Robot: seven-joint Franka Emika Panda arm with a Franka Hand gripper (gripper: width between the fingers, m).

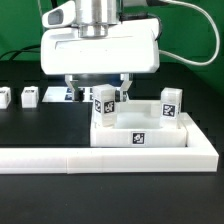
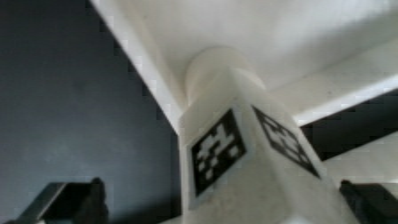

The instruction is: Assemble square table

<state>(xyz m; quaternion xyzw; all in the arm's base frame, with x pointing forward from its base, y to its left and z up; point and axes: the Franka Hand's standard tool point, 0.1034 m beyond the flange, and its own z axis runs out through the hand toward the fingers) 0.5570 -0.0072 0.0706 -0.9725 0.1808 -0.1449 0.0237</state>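
The white square slab [image 1: 150,128] lies against the rail, its side tag facing the camera. Two white tagged legs stand upright on it: one [image 1: 103,104] at its corner on the exterior view's left, one [image 1: 169,105] at the right. My gripper [image 1: 99,88] hangs right over the left leg, open, one finger on each side. In the wrist view that leg [image 2: 231,130] fills the middle, and the dark fingertips [image 2: 71,202] stand apart from it on both sides. Two more leg blocks [image 1: 28,97] lie on the table at the left.
The long white L-shaped rail [image 1: 90,157] runs along the front, with the slab pushed into its corner. The marker board [image 1: 55,95] lies flat behind the gripper. The table top is black.
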